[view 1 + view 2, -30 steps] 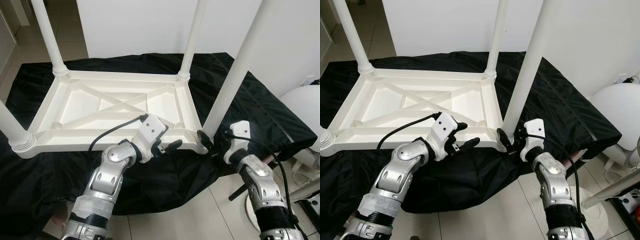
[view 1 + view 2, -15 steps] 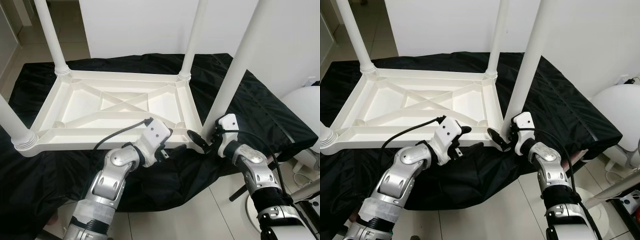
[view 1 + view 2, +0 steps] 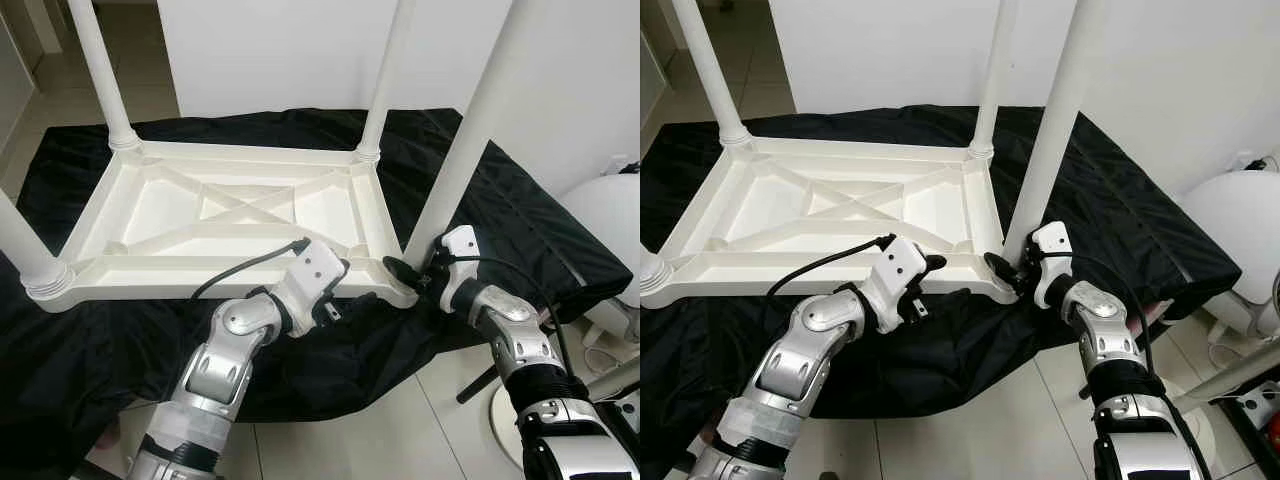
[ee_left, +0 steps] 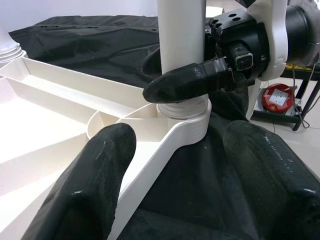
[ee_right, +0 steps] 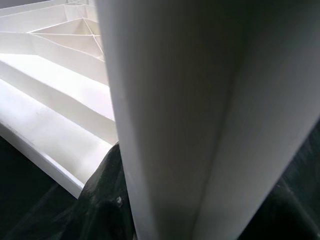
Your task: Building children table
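A white plastic table lies upside down on a black cloth, with its legs pointing up. My right gripper is shut on the near-right leg just above its socket. In the left wrist view, one of its fingers crosses the front of that leg and the other sits behind it. My left gripper is open at the table's near rim, close to the same corner. Its two black fingers straddle the corner rim without gripping it.
The black cloth spreads over a raised work surface under the table. Three more legs stand at the far left, far right and near left. A white wall is behind, a white rounded object at the right, and pale tiles lie in front.
My right gripper has shifted and turned a little at the base of the near-right leg. My left gripper has shifted slightly near the rim at that corner.
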### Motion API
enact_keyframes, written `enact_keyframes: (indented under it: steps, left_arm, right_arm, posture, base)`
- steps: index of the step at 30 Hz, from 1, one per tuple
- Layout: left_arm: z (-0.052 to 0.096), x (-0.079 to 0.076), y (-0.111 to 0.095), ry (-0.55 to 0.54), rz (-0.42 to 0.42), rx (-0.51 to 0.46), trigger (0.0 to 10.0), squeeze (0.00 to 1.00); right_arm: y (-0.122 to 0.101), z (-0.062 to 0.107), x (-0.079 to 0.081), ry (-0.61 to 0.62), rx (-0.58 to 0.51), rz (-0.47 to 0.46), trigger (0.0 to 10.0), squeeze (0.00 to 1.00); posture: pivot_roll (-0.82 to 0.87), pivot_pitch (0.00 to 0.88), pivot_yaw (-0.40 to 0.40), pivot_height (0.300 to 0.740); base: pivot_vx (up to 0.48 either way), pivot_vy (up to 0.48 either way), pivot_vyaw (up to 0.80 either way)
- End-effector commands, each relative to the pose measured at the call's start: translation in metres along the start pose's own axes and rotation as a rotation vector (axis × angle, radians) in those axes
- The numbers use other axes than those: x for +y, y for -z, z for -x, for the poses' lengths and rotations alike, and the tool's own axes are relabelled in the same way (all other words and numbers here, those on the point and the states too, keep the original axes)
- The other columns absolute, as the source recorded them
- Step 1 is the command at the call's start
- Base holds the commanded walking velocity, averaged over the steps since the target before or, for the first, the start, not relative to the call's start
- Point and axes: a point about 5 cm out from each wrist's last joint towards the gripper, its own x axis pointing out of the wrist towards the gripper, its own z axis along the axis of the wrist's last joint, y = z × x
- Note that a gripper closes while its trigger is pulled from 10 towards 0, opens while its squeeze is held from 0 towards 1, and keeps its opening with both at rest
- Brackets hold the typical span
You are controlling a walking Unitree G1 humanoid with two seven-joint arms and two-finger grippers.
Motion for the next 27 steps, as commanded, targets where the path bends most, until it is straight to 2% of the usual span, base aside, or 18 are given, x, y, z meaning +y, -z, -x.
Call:
enact_keyframes:
  steps: [1,3,4,6,10,11,13,14,16,19,21,22,23,26,27]
  left_arm:
    - [0.0,0.0,0.002,-0.049,0.008,0.012,10.0,0.0]
    - [0.001,0.0,0.002,-0.049,0.008,0.013,10.0,0.0]
    - [0.001,0.0,0.002,-0.048,0.009,0.014,10.0,0.0]
    - [0.001,-0.001,0.002,-0.047,0.01,0.014,10.0,0.0]
    - [0.001,-0.001,0.002,-0.044,0.01,0.014,10.0,0.0]
    - [0.0,-0.001,0.002,-0.042,0.008,0.013,10.0,0.0]
    - [0.0,-0.001,0.002,-0.042,0.008,0.013,10.0,0.0]
    - [0.0,-0.002,0.002,-0.039,0.006,0.013,10.0,0.0]
    - [0.0,-0.002,0.002,-0.035,0.004,0.013,10.0,0.0]
    - [0.0,-0.002,0.002,-0.034,0.004,0.013,10.0,0.0]
    - [0.0,-0.003,0.002,-0.031,0.003,0.014,10.0,0.0]
    - [0.0,-0.003,0.002,-0.031,0.003,0.014,10.0,0.0]
    - [0.0,-0.003,0.002,-0.029,0.001,0.013,10.0,0.0]
    - [0.0,-0.003,0.002,-0.029,0.001,0.012,10.0,0.0]
    - [-0.001,-0.003,0.002,-0.028,0.002,0.011,10.0,0.0]
  right_arm:
    - [0.013,0.003,0.003,0.023,0.062,-0.006,10.0,0.0]
    - [0.014,0.003,0.001,0.07,0.063,-0.013,10.0,0.0]
    - [0.015,0.004,-0.001,0.157,0.071,-0.016,10.0,0.0]
    - [0.015,0.004,-0.002,0.19,0.077,-0.013,10.0,0.0]
    - [0.016,0.004,-0.002,0.288,0.075,-0.067,10.0,0.0]
    - [0.015,0.003,-0.001,0.35,0.071,-0.089,10.0,0.0]
    - [0.015,0.003,-0.001,0.35,0.071,-0.089,10.0,0.0]
    - [0.015,0.003,0.0,0.394,0.062,-0.122,10.0,0.0]
    - [0.013,0.003,0.006,0.478,0.044,-0.177,10.0,0.0]
    - [0.012,0.002,0.01,0.525,0.034,-0.205,10.0,0.0]
    - [0.011,0.0,0.022,0.623,0.016,-0.289,10.0,0.0]
    - [0.011,0.0,0.022,0.623,0.016,-0.289,10.0,0.0]
    - [0.009,-0.002,0.033,0.696,0.004,-0.348,10.0,0.0]
    - [0.006,-0.003,0.039,0.745,-0.016,-0.372,10.0,0.0]
    - [0.004,-0.005,0.046,0.788,-0.023,-0.392,10.0,0.0]
  posture:
    - [-0.02,0.007,-0.067,0.74]
    - [-0.02,0.008,-0.064,0.74]
    - [-0.02,0.008,-0.064,0.74]
    - [-0.02,0.008,-0.064,0.74]
    - [-0.02,0.006,-0.064,0.74]
    - [-0.02,0.006,-0.063,0.74]
    - [-0.02,0.006,-0.063,0.74]
    - [-0.03,0.004,-0.062,0.74]
    - [-0.03,0.002,-0.061,0.74]
    - [-0.03,0.001,-0.06,0.74]
    - [-0.02,0.0,-0.062,0.74]
    - [-0.02,0.0,-0.062,0.74]
    - [-0.02,0.0,-0.063,0.74]
    - [-0.02,0.0,-0.062,0.74]
    - [-0.02,0.0,-0.062,0.74]
  base:
    - [0.0,0.0,0.0]
    - [0.0,0.0,0.0]
    - [0.0,0.0,0.0]
    - [0.0,0.0,0.0]
    - [0.0,0.0,0.0]
    - [0.0,0.0,0.0]
    - [0.0,0.0,0.0]
    - [0.0,0.0,0.0]
    - [0.0,0.0,0.0]
    - [0.0,0.0,0.0]
    - [0.0,0.0,0.0]
    - [0.0,0.0,0.0]
    - [0.0,0.0,0.0]
    - [0.0,0.0,0.0]
    - [0.0,0.0,0.0]
